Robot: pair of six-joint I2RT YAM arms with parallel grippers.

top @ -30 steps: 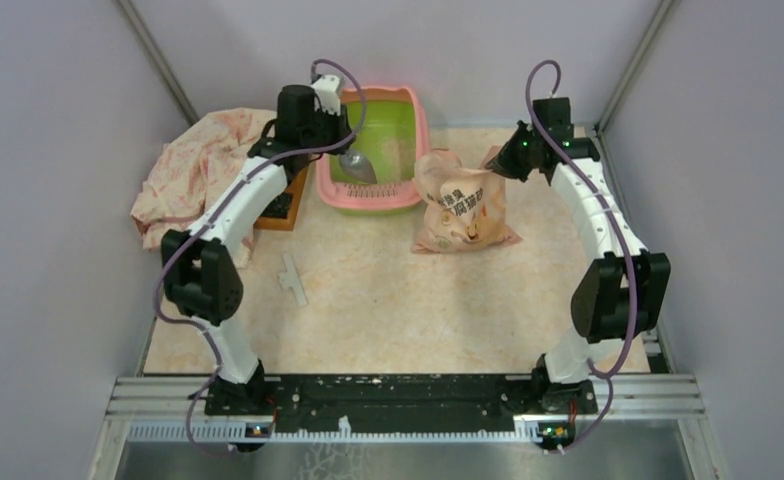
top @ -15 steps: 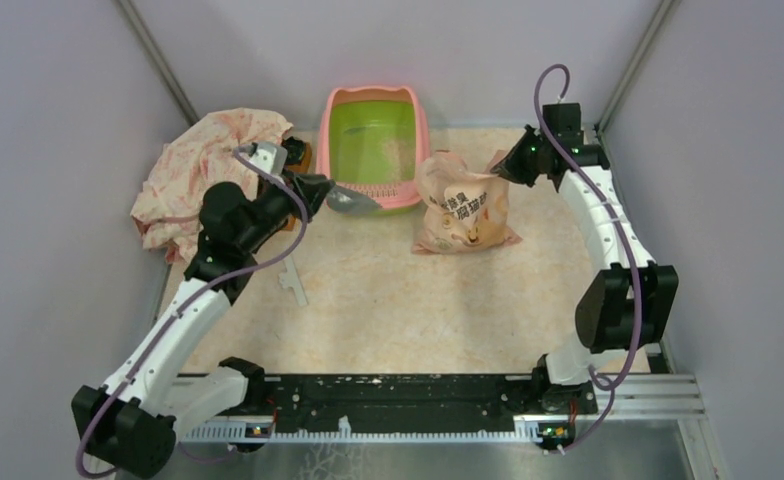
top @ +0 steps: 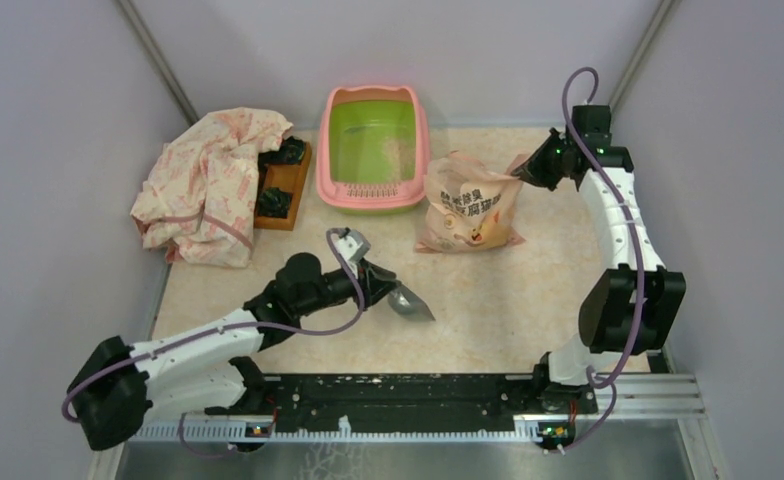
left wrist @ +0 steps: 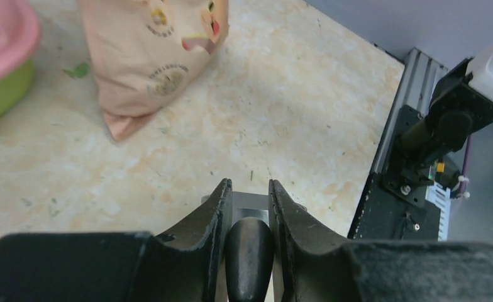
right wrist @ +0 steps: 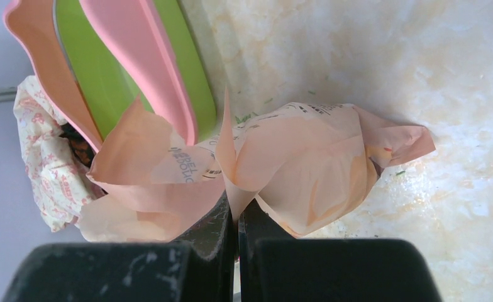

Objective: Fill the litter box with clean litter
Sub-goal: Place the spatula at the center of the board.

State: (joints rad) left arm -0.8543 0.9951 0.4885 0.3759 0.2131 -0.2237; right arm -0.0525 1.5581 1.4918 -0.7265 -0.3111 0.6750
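The litter box (top: 372,201), pink rim and lime-green inside, stands at the back centre with a pale patch of litter (top: 401,155) inside. The peach-pink litter bag (top: 468,208) sits just right of it. My right gripper (top: 530,170) is shut on the bag's top edge (right wrist: 236,189); the box (right wrist: 137,56) lies beyond it there. My left gripper (top: 373,278) is well above the near-middle table, shut on the black handle (left wrist: 249,251) of the silver scoop (top: 408,302). The bag (left wrist: 149,56) and the box's corner (left wrist: 5,44) show far ahead in the left wrist view.
A crumpled floral cloth (top: 213,180) lies at the back left, partly over a brown tray with dark items (top: 280,188). The black base rail (top: 398,395) runs along the near edge. The right arm's base (left wrist: 432,145) shows in the left wrist view.
My left arm swung from the litter box back to the near-middle of the table, carrying the scoop. My right gripper shifted slightly right, still pinching the bag's top.
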